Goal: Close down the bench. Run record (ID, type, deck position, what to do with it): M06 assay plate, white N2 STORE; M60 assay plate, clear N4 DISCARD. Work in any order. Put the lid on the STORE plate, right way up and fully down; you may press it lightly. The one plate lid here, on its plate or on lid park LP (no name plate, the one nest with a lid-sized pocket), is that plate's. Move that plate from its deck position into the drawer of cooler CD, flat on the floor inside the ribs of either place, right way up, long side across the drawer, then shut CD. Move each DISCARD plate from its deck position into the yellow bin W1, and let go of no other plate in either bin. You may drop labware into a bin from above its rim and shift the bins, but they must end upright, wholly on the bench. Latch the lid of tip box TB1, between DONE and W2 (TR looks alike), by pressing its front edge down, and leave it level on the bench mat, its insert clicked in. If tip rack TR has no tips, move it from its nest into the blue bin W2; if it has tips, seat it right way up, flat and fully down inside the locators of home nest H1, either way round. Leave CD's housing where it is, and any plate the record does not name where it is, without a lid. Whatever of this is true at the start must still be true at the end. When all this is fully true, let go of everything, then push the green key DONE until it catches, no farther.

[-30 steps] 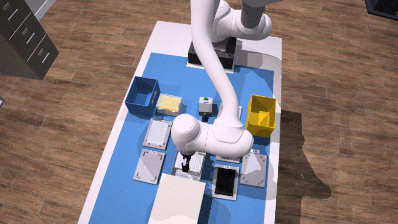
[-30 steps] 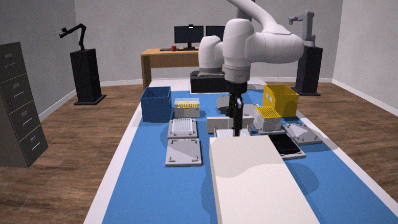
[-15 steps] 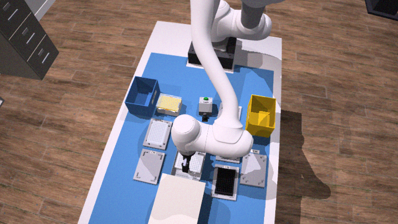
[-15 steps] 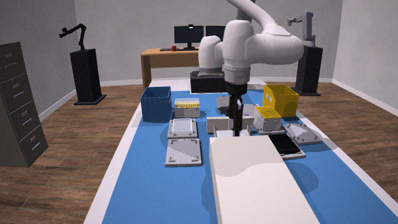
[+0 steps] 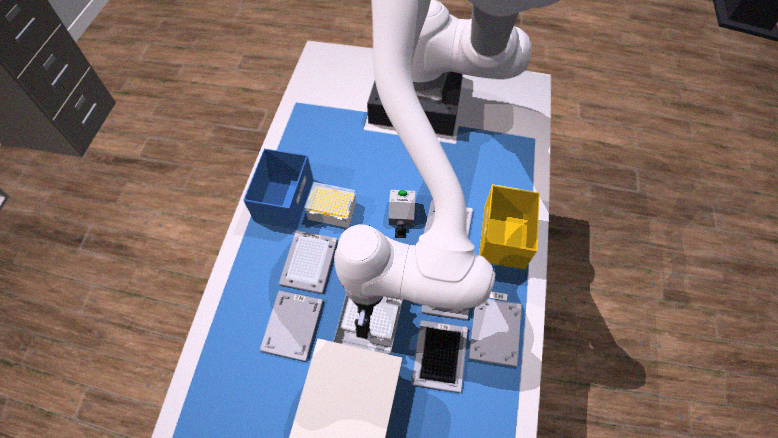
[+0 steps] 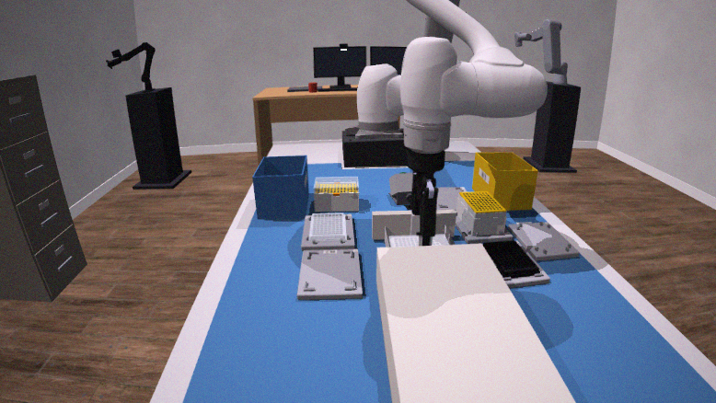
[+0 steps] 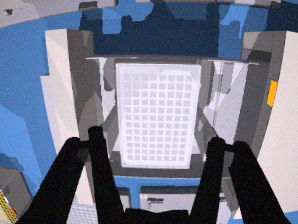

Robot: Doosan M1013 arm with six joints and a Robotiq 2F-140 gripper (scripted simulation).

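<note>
My gripper (image 5: 363, 325) (image 6: 414, 225) points straight down over the open drawer of cooler CD (image 5: 348, 389). It is shut on the long sides of the white assay plate (image 7: 158, 121), which lies level inside the drawer walls with its long side across the drawer. I cannot tell whether the plate touches the drawer floor. The clear plate (image 5: 308, 261) sits on its nest left of the drawer. Tip box TB1 (image 5: 330, 202) stands beside the blue bin W2 (image 5: 278, 187). Tip rack TR (image 6: 481, 213) shows a yellow top. The yellow bin W1 (image 5: 510, 225) is at the right. The green key DONE (image 5: 402, 192) is behind my arm.
An empty nest (image 5: 292, 324) lies left of the cooler. A black plate (image 5: 440, 356) sits on a nest to the cooler's right, with another empty nest (image 5: 496, 331) beyond it. My arm's elbow hangs over the nests behind the drawer.
</note>
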